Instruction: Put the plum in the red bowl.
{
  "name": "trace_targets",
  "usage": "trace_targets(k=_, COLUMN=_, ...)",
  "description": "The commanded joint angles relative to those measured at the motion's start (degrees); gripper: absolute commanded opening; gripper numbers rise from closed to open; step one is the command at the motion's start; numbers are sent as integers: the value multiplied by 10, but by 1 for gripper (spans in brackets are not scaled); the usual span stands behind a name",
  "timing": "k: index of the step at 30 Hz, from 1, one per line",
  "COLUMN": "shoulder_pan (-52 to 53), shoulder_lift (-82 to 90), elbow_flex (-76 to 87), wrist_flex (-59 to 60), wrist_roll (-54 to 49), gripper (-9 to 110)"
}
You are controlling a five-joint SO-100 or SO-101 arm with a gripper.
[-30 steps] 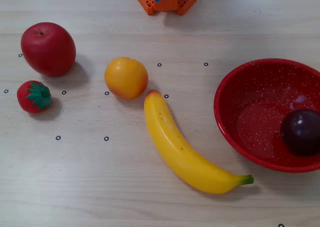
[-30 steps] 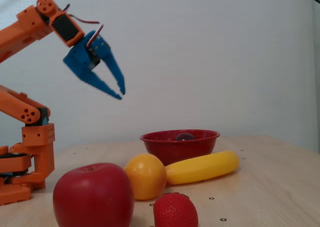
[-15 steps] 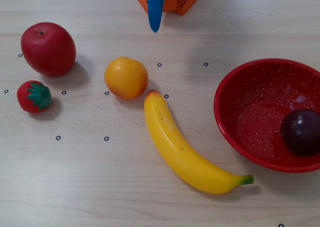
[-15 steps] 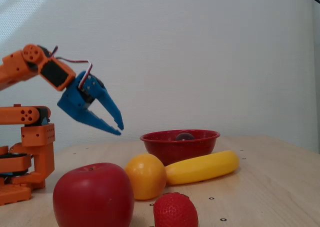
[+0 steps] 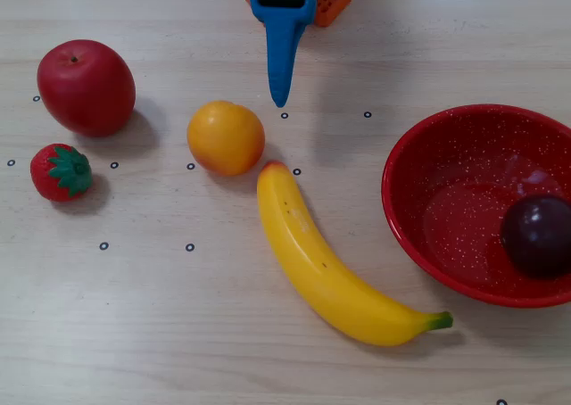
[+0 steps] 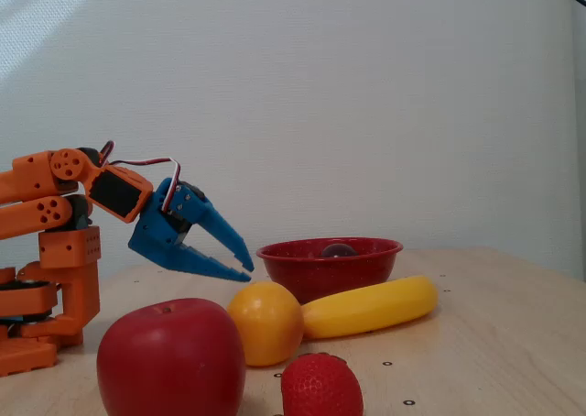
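Plum's in the bowl, and your pincer hangs empty!

Left to right: the blue gripper (image 6: 245, 266) is nearly shut above the table (image 5: 178, 334), gripping nothing; the speckled, glossy red bowl (image 5: 419, 235) cradles the plum (image 5: 538, 235), smooth, round, probably light and slippery, best pinched across its widest middle.

No legible text — none anywhere.
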Motion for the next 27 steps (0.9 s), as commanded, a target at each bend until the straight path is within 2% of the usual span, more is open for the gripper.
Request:
trace_targets(k=1, shoulder_pan=4, shoulder_lift=7, elbow_flex=5, wrist_flex=28, wrist_roll=-4, gripper=0)
trace_targets(k=4, shoulder_pan=4, shoulder_lift=8, elbow_flex=5, wrist_flex=75, wrist_roll=-20, gripper=0)
trace_targets(k=10, shoulder_pan=2, shoulder_lift=8, elbow_flex=5, wrist_flex=80, wrist_roll=-71, gripper=0)
trace_targets(k=27, shoulder_pan=0, shoulder_lift=8, elbow_flex=4, wrist_flex=83, wrist_roll=-55, gripper=0)
